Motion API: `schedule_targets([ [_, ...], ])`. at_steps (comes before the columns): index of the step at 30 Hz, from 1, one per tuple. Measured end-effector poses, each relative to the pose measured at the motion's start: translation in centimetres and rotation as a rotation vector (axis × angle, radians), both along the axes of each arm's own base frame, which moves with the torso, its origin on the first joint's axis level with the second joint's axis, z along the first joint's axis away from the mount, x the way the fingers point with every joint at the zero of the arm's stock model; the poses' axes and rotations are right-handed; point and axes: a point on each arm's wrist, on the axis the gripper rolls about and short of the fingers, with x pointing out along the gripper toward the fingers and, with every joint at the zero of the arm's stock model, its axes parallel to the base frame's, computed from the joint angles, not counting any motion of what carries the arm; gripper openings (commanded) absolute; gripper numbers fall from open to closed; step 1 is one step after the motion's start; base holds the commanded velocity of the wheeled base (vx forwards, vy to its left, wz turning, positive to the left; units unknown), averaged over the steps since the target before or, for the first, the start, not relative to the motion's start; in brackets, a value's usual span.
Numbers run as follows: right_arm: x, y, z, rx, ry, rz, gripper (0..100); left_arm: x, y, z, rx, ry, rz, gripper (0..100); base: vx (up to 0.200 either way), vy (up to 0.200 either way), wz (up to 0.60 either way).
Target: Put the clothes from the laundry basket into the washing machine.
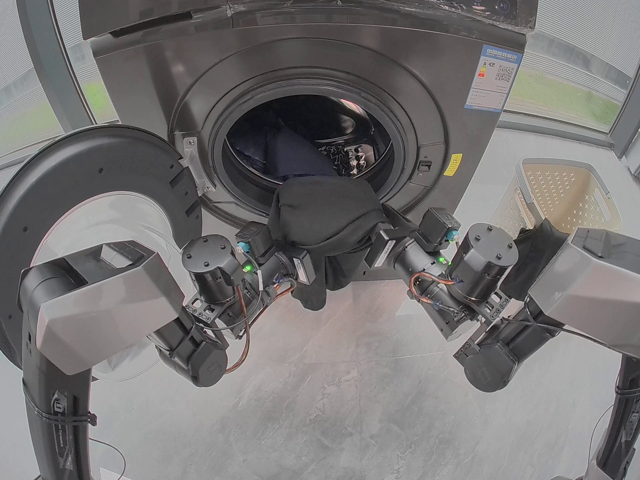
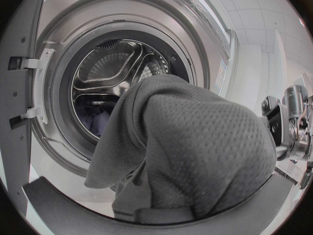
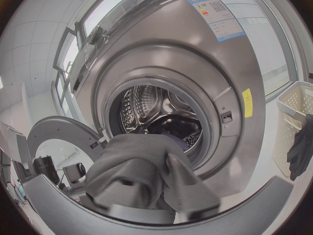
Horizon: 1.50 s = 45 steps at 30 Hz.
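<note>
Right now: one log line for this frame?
black garment: draped over left arm and right arm at drum opening, not inside | door: open | drum: dark clothes inside | laundry basket: dark cloth over rim

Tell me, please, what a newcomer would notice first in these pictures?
A bunched dark garment hangs right before the open mouth of the washing machine, with more dark clothes inside. Its round door stands swung wide to the left, and a pale laundry basket sits on the floor to the right.

Matt black mesh-knit garment (image 1: 327, 215), glossy steel drum (image 2: 107, 69), perforated plastic laundry basket (image 1: 567, 195)
</note>
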Motion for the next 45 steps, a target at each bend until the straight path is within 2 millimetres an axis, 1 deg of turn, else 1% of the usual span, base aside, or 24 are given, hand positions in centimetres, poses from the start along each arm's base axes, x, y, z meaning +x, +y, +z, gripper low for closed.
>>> schedule_targets([
  [5, -1.2, -0.5, -1.3, -0.049, 0.054, 0.008, 100, -0.4, 0.2, 0.4, 0.001, 0.000, 0.001, 0, 0.000, 0.000, 0.00],
  [9, -3.0, -1.1, -2.3, -0.101, 0.107, 0.030, 100, -0.8, 0.7, 0.8, 0.001, 0.001, 0.017, 0, 0.000, 0.000, 0.00],
  [14, -5.9, -2.3, -4.6, -0.196, 0.218, 0.060, 100, -1.5, 1.3, 1.5, 0.000, 0.003, 0.055, 0, 0.000, 0.000, 0.00],
  [18, -7.6, -3.2, -5.8, -0.247, 0.279, 0.073, 100, -2.9, 2.3, 1.8, 0.016, 0.026, 0.070, 0, 0.000, 0.000, 0.00],
  [23, -9.1, -4.4, -6.1, -0.282, 0.315, 0.081, 100, -6.1, 3.9, 2.2, 0.048, 0.075, 0.070, 0, 0.000, 0.000, 0.00],
  [27, -9.2, -5.3, -5.8, -0.285, 0.317, 0.066, 100, -8.7, 5.3, 2.8, 0.064, 0.100, 0.067, 0, 0.000, 0.000, 0.00],
  [28, -9.1, -5.7, -5.7, -0.286, 0.316, 0.055, 100, -9.6, 5.8, 3.2, 0.064, 0.099, 0.065, 0, 0.000, 0.000, 0.00],
  [29, -9.0, -5.9, -5.7, -0.285, 0.315, 0.047, 100, -10.0, 6.0, 3.4, 0.062, 0.098, 0.064, 0, 0.000, 0.000, 0.00],
  [31, -8.4, -7.0, -5.5, -0.279, 0.316, 0.008, 100, -11.3, 6.7, 4.1, 0.057, 0.091, 0.060, 0, 0.000, 0.000, 0.00],
  [34, -7.5, -8.5, -5.3, -0.269, 0.316, -0.043, 100, -12.5, 7.2, 4.7, 0.057, 0.079, 0.049, 0, 0.000, 0.000, 0.00],
  [39, -6.6, -10.1, -4.9, -0.252, 0.310, -0.092, 100, -13.8, 7.4, 4.8, 0.079, 0.075, 0.027, 0, 0.000, 0.000, 0.00],
  [45, -6.6, -10.6, -4.7, -0.249, 0.308, -0.106, 100, -14.5, 7.0, 4.1, 0.096, 0.102, 0.000, 0, 0.000, 0.000, 0.00],
])
